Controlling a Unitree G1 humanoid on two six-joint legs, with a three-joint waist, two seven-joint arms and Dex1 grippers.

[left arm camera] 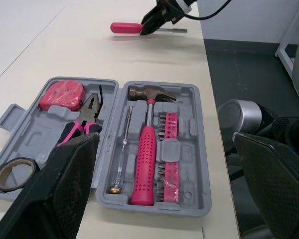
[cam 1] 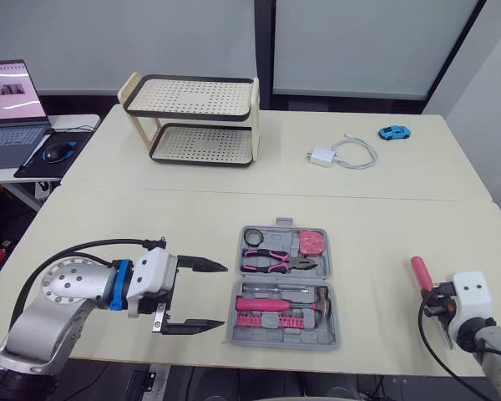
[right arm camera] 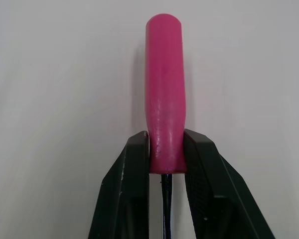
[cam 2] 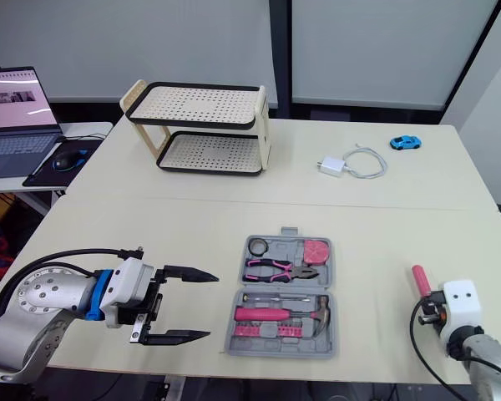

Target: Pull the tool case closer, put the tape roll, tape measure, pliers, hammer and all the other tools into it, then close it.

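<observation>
The grey tool case (cam 1: 344,288) lies open near the table's front edge. Its far half holds a tape roll (cam 1: 253,237), pink-handled pliers (cam 1: 277,262) and a pink tape measure (cam 1: 311,242). In the near half lie a pink-handled hammer (cam 1: 280,303), a thin screwdriver (left arm camera: 123,144) and a pink bit strip (left arm camera: 170,149). My left gripper (cam 1: 224,296) stands open just left of the case, its fingers pointing at it. At the right of the case, my right gripper (right arm camera: 165,144) is shut on the base of a pink-handled screwdriver (cam 1: 421,273), low over the table.
A two-tier perforated rack (cam 1: 196,117) stands at the back left. A white charger with cable (cam 1: 342,154) and a blue toy car (cam 1: 394,132) lie at the back right. A laptop (cam 1: 8,109) and mouse (cam 1: 58,150) sit on a side table to the left.
</observation>
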